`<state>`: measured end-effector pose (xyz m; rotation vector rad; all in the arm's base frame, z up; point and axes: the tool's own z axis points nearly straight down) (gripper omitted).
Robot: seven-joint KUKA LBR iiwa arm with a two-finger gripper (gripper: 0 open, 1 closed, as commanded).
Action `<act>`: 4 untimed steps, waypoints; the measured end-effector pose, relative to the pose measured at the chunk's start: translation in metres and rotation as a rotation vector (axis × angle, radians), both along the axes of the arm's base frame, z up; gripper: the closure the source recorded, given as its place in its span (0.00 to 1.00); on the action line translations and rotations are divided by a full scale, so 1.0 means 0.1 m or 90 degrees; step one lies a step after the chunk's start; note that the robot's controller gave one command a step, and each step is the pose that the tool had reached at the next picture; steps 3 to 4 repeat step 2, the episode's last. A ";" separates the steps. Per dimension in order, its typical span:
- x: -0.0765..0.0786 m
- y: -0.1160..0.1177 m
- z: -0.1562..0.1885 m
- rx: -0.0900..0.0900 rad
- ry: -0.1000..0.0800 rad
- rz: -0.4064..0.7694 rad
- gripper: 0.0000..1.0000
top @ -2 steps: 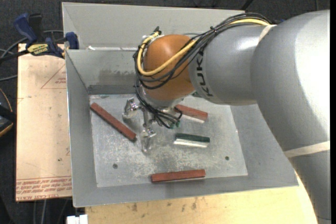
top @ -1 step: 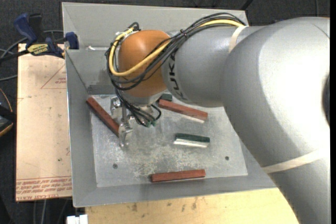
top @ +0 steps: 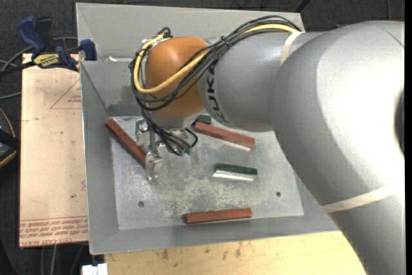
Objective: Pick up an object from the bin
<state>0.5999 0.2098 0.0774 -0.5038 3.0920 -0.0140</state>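
- The gripper (top: pixel 153 167) hangs low over the left half of the bin (top: pixel 98 170), its tip down near the floor. From here I cannot tell whether it is open or closed, and I see nothing held in it.
- The thing closest to it is a reddish-brown stick (top: pixel 125 142), lying slantwise just to its left. I cannot say whether the two touch.
- To take that stick well, I judge the gripper should shift left to straddle it across its narrow width near the middle. It should then close squarely, so the stick does not swing on the lift.
- The sloping left wall is close, so there is little room on that side.
- In the bin, nearest lies a reddish-brown bar (top: pixel 217 216) along the near edge, well apart from the gripper.
- Further in, to the right, lies a green-and-white bar (top: pixel 235 172).
- Beyond it another reddish bar (top: pixel 225 136) lies at a slant, partly under the arm.
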 end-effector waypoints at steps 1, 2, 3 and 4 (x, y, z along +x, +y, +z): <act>-0.01 -0.01 0.39 0.004 0.009 0.007 1.00; -0.06 -0.04 1.68 0.006 0.005 0.063 1.00; -0.06 -0.04 1.68 0.006 0.005 0.063 1.00; -0.06 -0.04 1.68 0.006 0.005 0.063 1.00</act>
